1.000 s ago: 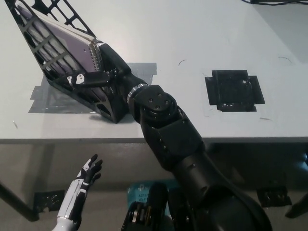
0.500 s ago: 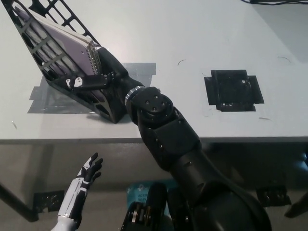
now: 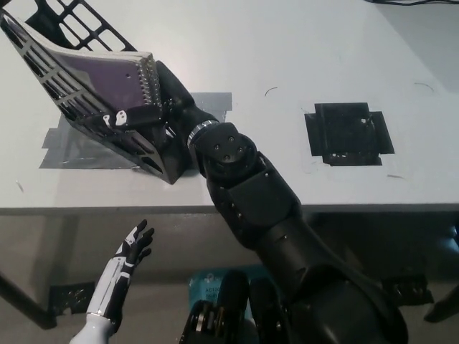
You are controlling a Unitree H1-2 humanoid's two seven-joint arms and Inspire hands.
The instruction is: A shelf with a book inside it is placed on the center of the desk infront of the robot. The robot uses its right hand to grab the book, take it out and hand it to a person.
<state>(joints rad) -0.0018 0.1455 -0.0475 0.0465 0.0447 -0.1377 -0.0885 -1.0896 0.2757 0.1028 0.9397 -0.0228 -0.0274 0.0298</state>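
Where the black right hand [image 3: 154,107] clamps the book [image 3: 107,72] at its spiral edge, book lies inside the tilted shelf [image 3: 43,57]; long axis upper-left; white left hand [image 3: 129,254] idle, fingers spread, below desk [image 3: 287,57].

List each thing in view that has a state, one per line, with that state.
book: inside the shelf, spiral edge toward the right hand, gripped.
shelf: tilted on the desk, over grey tape.
right hand: shut on the book, at the shelf's open side.
left hand: open, holding nothing, below the desk edge.
desk: bears the shelf and a black taped square.
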